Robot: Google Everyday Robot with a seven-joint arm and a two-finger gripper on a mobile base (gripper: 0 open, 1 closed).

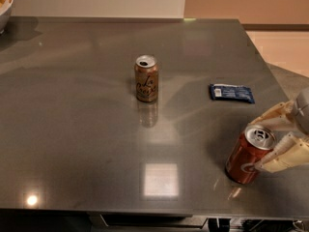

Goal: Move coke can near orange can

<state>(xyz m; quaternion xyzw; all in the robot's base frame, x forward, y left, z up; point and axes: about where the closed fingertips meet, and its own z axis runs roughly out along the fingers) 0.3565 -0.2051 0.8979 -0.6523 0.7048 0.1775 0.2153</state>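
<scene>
As seen at right, gripper (257, 145): fingers (285, 158) spread.
Coke can (243, 157): between fingers, touching nearer one.
Orange can (146, 79): upright, well left of fingers.
Blue packet (231, 92): beyond farther finger.

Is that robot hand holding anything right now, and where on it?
Cannot tell: the gripper is at the upper half of the coke can, front right on the table; no firm hold is visible.

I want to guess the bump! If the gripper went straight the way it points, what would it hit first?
Probably the coke can. The gripper, at the table's right edge, points left, and the can stands right at its open fingertips.
</scene>
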